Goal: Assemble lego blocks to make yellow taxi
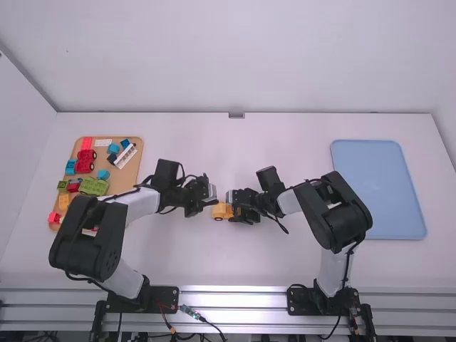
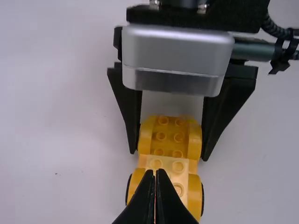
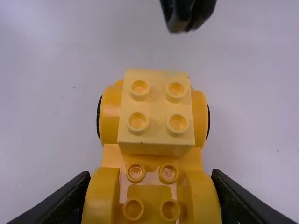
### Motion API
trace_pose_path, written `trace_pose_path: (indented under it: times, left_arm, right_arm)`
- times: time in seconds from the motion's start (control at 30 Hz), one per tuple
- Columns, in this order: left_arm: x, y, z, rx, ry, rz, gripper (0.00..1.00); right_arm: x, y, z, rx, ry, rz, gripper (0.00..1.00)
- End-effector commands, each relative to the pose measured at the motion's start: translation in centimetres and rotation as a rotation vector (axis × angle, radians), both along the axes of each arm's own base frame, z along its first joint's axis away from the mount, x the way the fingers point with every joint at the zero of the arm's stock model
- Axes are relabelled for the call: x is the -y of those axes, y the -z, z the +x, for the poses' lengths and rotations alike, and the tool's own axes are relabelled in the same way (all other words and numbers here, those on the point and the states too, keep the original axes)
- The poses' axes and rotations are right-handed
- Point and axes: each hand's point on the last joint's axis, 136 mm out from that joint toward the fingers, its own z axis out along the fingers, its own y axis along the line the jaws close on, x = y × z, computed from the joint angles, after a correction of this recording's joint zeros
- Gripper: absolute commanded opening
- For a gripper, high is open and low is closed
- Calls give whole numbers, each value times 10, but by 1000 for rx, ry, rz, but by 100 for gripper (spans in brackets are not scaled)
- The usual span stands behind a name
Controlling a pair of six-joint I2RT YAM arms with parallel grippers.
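The left gripper (image 1: 212, 202) is just left of the yellow car (image 1: 219, 211), with the right gripper (image 1: 234, 205) on the car's other side. In the left wrist view, the left gripper (image 2: 155, 173) is shut, its tips over the pale yellow brick (image 2: 167, 164); beyond, the right gripper (image 2: 168, 154) clasps the sides of the yellow wheeled base (image 2: 170, 135). The right wrist view has the pale yellow brick (image 3: 156, 105) seated on one end of the base (image 3: 149, 203), and the right gripper (image 3: 151, 186) shut on the other end.
A wooden tray (image 1: 130, 178) of red, blue, green and other blocks lies at the far left, partly behind the left arm. A blue tray (image 1: 377, 189) lies on the right side of the white table (image 1: 235, 260).
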Motion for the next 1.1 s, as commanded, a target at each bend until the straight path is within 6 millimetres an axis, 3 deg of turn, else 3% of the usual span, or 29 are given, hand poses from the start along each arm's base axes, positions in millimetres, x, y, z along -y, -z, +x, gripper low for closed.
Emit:
trace_pose_path:
  times: [0.0,0.33,0.6,0.77,1.07]
  left_arm:
    - [6,6,-7,-63,15,-28,2]
    - [18,11,-8,-86,51,-19,2]
    - [14,18,-7,-93,34,14,2]
    - [11,30,1,-120,-21,39,2]
    - [12,46,-4,-188,8,57,2]
  right_arm:
    - [3,8,0,-8,8,-24,64]
    - [3,8,0,-8,8,-24,64]
    - [3,8,-1,-9,5,-23,64]
    - [3,8,-1,-9,7,-23,64]
    - [4,8,0,-7,9,-26,64]
